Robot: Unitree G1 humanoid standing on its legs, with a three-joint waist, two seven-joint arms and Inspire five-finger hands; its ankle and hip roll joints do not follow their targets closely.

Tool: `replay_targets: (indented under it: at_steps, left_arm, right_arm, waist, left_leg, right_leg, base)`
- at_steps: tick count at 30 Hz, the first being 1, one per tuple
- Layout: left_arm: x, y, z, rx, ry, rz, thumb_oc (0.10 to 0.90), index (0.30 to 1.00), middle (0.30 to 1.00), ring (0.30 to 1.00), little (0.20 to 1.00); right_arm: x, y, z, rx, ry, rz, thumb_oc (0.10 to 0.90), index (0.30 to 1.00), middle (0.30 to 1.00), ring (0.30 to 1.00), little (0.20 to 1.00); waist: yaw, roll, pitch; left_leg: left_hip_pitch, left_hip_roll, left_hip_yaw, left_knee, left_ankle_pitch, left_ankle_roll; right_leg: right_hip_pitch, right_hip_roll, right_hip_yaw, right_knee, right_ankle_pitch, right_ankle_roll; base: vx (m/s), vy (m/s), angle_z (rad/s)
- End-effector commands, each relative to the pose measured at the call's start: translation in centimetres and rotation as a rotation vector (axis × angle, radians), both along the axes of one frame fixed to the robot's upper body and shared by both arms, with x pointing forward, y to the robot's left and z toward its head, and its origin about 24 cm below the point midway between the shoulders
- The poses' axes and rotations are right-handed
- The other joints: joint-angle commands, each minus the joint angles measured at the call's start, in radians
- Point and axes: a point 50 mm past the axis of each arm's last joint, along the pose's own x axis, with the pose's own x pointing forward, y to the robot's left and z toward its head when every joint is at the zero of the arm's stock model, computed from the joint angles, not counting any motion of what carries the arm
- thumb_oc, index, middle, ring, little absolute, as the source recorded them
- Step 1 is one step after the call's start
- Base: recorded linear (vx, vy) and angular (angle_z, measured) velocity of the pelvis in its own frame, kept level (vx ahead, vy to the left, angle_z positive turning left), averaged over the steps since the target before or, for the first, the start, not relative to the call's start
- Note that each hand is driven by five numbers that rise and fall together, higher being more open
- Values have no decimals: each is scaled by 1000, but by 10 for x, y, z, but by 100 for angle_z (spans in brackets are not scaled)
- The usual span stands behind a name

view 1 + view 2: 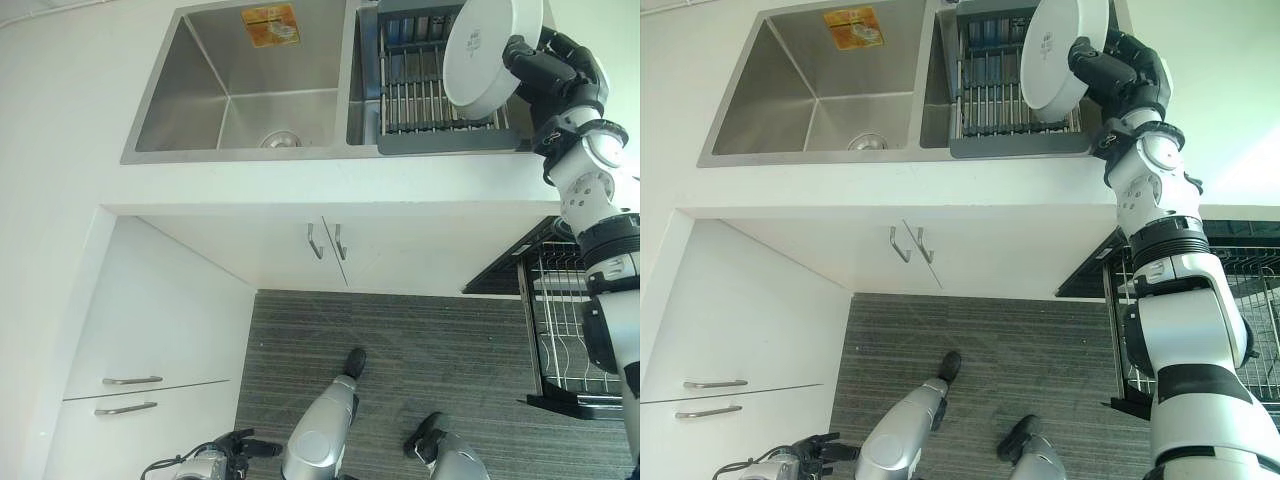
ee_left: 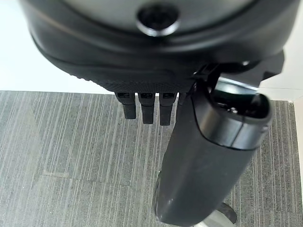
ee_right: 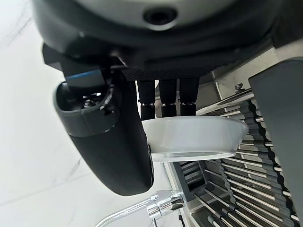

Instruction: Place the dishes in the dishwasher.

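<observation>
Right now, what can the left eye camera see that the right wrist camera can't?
Left eye view alone: most of the steel sink, the white cabinet doors, the striped grey floor and the pulled-out dishwasher rack. Right wrist view alone: a shiny tap and a close look at the fingers and thumb pinching the rim. Both: the right robot hand, the white dish and the dark drying rack.

Dishwasher rack point(image 1: 575, 330) cut by edge
</observation>
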Motion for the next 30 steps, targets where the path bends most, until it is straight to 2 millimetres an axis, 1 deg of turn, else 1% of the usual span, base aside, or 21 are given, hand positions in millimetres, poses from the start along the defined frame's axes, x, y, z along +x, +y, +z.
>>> replay_targets:
  at_steps: [1,2,3,4,5,6,7,10,14,15,19,20,23,24,28,29,30]
  left_arm:
    - [-32,26,-2,93,116,24,800,900,900,900,900]
    - [-32,27,-3,95,117,24,800,900,900,900,900]
    - [-33,27,-3,99,117,21,800,900,900,900,900]
    - [-33,27,-3,103,119,20,800,900,900,900,900]
    - [-35,27,-3,108,122,15,800,900,900,900,900]
    - [-36,26,-4,110,125,15,800,900,900,900,900]
    - [-37,26,-4,112,128,17,800,900,900,900,900]
    - [-44,25,-7,115,155,42,800,900,900,900,900]
    - [-56,23,-10,103,172,116,800,900,900,900,900]
    - [-59,23,-11,104,170,138,800,900,900,900,900]
    - [-66,23,-12,116,178,164,800,900,900,900,900]
    - [-68,23,-13,119,187,167,800,900,900,900,900]
    - [-75,21,-15,116,202,148,800,900,900,900,900]
    - [-76,21,-15,115,204,147,800,900,900,900,900]
    - [-79,11,-19,97,203,118,800,900,900,900,900]
    - [-79,10,-19,97,200,120,800,900,900,900,900]
    - [-77,8,-20,92,193,115,800,900,900,900,900]
  right_arm:
    - [-29,15,77,102,-463,113,400,300,300,300,300]
    - [-30,17,77,117,-479,131,400,300,300,300,300]
    - [-34,25,80,168,-544,188,400,300,300,300,300]
    - [-36,30,81,186,-573,211,400,300,300,300,300]
    - [-43,41,83,230,-638,268,400,300,300,300,300]
    - [-47,48,83,249,-672,294,400,300,300,300,300]
    - [-50,51,82,264,-693,316,400,300,300,300,300]
    - [-66,72,78,324,-773,379,400,300,300,300,300]
    - [-79,83,70,359,-811,414,400,300,300,300,300]
    - [-82,86,66,362,-818,420,400,300,300,300,300]
    - [-90,88,58,320,-838,375,400,300,300,300,300]
    - [-94,87,50,289,-837,344,400,300,300,300,300]
    - [-95,82,32,324,-812,342,400,300,300,300,300]
    - [-95,82,31,327,-810,343,400,300,300,300,300]
    - [-100,76,6,390,-784,355,400,300,300,300,300]
    - [-101,76,5,391,-783,353,400,300,300,300,300]
    - [-102,74,3,389,-783,346,400,300,300,300,300]
  waist:
    - [0,-47,-63]
    - [-1,-49,-65]
    - [-4,-52,-69]
    - [-5,-54,-72]
    - [-9,-56,-80]
    - [-12,-57,-86]
    - [-14,-59,-91]
    - [-32,-67,-124]
    - [-49,-80,-172]
    - [-55,-86,-192]
    - [-71,-98,-240]
    - [-84,-104,-257]
    - [-113,-112,-280]
    - [-113,-112,-281]
    - [-175,-117,-299]
    - [-181,-117,-299]
    - [-196,-118,-300]
  left_leg:
    - [-36,86,44,131,-214,-28]
    - [-34,87,45,131,-215,-28]
    - [-32,89,46,131,-215,-28]
    - [-30,91,46,131,-216,-28]
    - [-24,94,48,131,-218,-29]
    - [-20,97,49,131,-220,-29]
    - [-16,99,50,131,-220,-29]
    - [5,111,59,131,-228,-33]
    - [36,128,74,131,-238,-38]
    - [48,136,80,131,-243,-41]
    - [64,154,97,131,-245,-45]
    - [75,165,111,131,-248,-47]
    - [94,188,138,131,-251,-53]
    - [95,190,140,131,-252,-54]
    - [123,221,176,131,-256,-61]
    - [125,224,180,131,-256,-62]
    - [129,230,187,131,-255,-65]
  right_leg:
    - [-2,-37,118,-121,21,77]
    - [-1,-36,118,-121,20,77]
    - [2,-33,121,-121,18,76]
    - [3,-31,123,-121,17,76]
    - [8,-29,126,-121,14,74]
    - [11,-27,129,-121,11,74]
    - [14,-26,132,-121,10,73]
    - [30,-15,147,-121,-2,68]
    - [51,-3,161,-121,-16,63]
    - [59,1,165,-121,-22,62]
    - [61,12,176,-121,-26,59]
    - [65,18,180,-121,-31,58]
    - [65,33,189,-121,-35,55]
    - [65,35,191,-121,-35,55]
    - [55,70,242,-121,-39,47]
    - [54,72,247,-121,-38,46]
    - [52,77,255,-121,-38,45]
  base:
    - [-27,-52,0]
    - [-36,-76,0]
    - [-24,-58,-1]
    - [-35,-86,-3]
    - [-28,-76,-5]
    - [-29,-77,-5]
    - [-32,-67,-7]
    - [-27,-85,-12]
    - [-26,-112,-16]
    - [-44,-104,-25]
    - [-38,-118,-28]
    - [-87,-140,-37]
    - [-85,-125,-28]
    - [-75,-95,-39]
    - [-73,-78,-40]
    - [-62,-48,-63]
    - [-66,-47,-73]
